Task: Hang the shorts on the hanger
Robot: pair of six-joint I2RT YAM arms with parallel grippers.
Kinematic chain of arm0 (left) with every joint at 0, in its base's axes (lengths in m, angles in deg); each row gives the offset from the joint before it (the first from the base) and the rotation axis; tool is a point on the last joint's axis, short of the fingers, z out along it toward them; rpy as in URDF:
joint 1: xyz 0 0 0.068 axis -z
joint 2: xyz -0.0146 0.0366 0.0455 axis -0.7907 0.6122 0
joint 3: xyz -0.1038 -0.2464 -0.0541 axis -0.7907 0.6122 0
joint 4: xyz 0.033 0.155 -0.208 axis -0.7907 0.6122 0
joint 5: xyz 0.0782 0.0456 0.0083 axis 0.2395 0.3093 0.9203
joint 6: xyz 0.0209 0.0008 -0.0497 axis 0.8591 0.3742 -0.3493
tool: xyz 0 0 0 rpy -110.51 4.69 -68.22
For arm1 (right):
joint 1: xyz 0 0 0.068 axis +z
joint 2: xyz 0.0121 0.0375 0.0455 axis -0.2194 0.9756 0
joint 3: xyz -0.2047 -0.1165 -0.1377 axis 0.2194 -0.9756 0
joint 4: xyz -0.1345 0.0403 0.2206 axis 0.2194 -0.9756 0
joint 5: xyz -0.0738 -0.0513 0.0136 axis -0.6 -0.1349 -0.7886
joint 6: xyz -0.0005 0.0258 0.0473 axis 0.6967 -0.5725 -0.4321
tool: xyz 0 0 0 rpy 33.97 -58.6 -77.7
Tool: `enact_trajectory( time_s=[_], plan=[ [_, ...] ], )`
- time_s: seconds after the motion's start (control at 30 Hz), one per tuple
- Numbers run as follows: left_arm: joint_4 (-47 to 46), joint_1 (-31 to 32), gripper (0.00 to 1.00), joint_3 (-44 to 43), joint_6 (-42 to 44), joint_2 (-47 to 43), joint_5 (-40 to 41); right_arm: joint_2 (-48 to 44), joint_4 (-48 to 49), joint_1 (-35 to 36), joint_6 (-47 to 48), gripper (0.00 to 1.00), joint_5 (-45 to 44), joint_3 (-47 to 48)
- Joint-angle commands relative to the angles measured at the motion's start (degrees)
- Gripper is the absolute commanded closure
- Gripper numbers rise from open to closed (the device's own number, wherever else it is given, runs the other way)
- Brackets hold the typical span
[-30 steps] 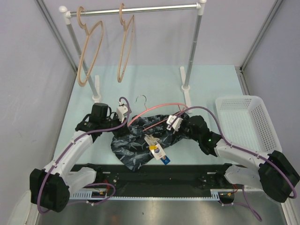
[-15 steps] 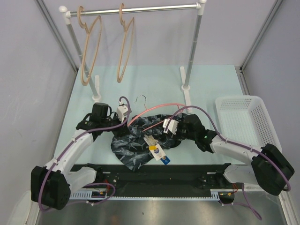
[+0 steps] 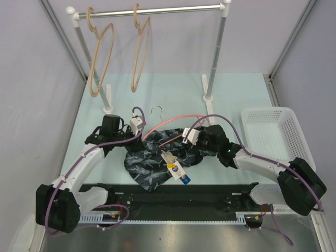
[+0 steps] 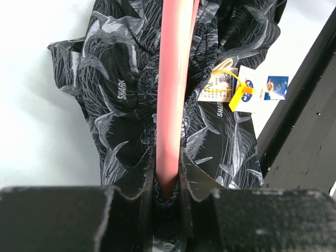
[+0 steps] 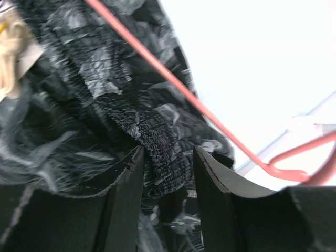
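The left end effector (image 4: 167, 176) is clamping the pink hanger (image 4: 176, 79), which is lying across the shorts (image 4: 115, 89) on the pale tabletop (image 4: 37, 131).

hanger (image 4: 169, 105) cut off at top edge, tag (image 4: 252, 89) print unreadable; shorts (image 5: 79, 68) blurred in right wrist view

The right arm (image 3: 257, 165) is being swung leftward and stretched farther over the table (image 3: 173, 89), with its shoulder joint (image 3: 298, 191) being drawn in from the right side of the top view. The right end effector (image 5: 168, 155) is being carried a little farther left and back over the shorts (image 3: 152, 168). Its jaws are being spread from a near-closed stand to a wider gap, with the gathered waistband (image 5: 157, 131) lying between them. The purple cable (image 3: 220, 122) above the wrist is being pushed up into a taller arc. The hanger (image 3: 173, 122) is being shifted slightly to the left.
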Motion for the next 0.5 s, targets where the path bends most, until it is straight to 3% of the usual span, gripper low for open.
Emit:
enact_trajectory(
  time_s=[0.0,0.3,0.47],
  plan=[
    [-2.25,-0.82,1.0,-3.15,0.92,0.03,-3.51,1.02,5.84,-0.91,0.33,0.55,-1.34,2.66],
    [-2.51,-2.4,1.0,-5.52,-1.01,2.22,-5.27,8.74,15.33,-1.97,10.17,0.56,-3.36,-0.33],
    [-2.42,-3.45,1.0,-5.7,-1.1,3.02,-5.89,11.93,14.38,-3.9,10.88,0.52,-1.61,1.61]
  ],
)
